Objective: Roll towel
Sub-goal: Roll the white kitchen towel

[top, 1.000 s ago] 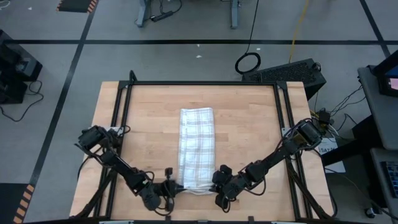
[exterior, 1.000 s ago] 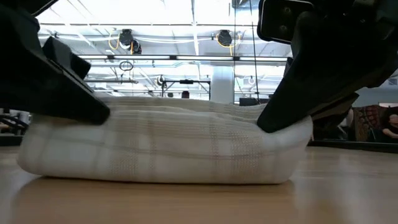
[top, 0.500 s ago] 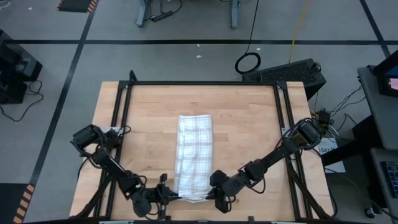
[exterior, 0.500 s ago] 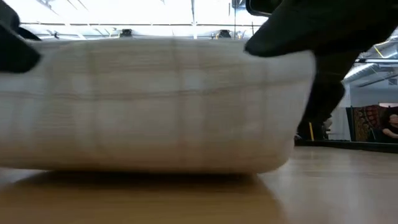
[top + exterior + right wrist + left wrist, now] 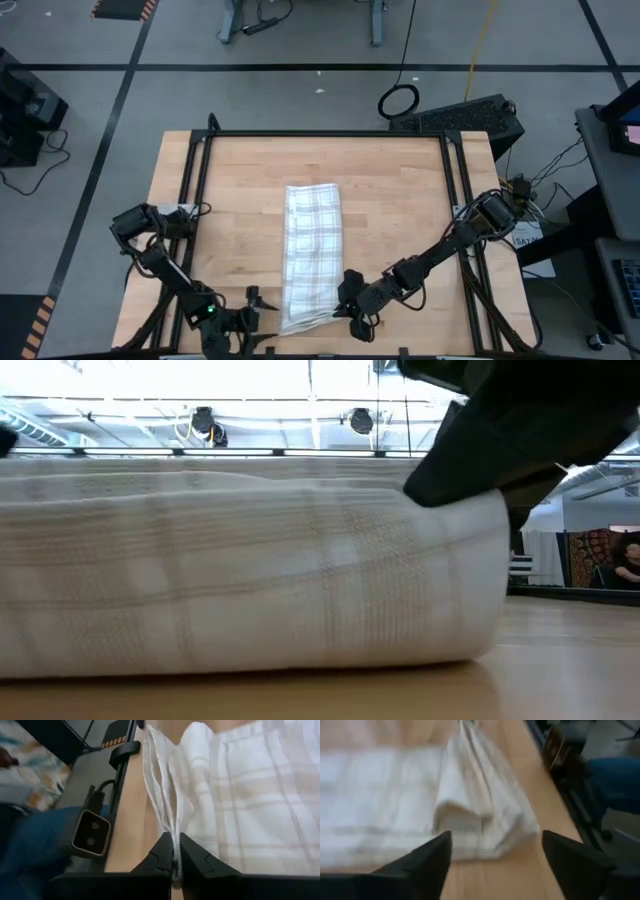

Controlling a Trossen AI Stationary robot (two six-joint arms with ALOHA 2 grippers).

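Pinching towel (image 5: 312, 255) near edge w/ right hand (image 5: 174, 868) | left hand (image 5: 492, 851) open beside

The towel (image 5: 311, 250) lies lengthwise down the middle of the bench (image 5: 400, 190), folded into a long strip that runs from well beyond the bench's centre to close to its near edge. The left end effector (image 5: 252, 305) sits just left of the towel's near end, apart from it. The right end effector (image 5: 345, 300) is at the near right corner of the towel, pinching the cloth's edge there (image 5: 175, 855).
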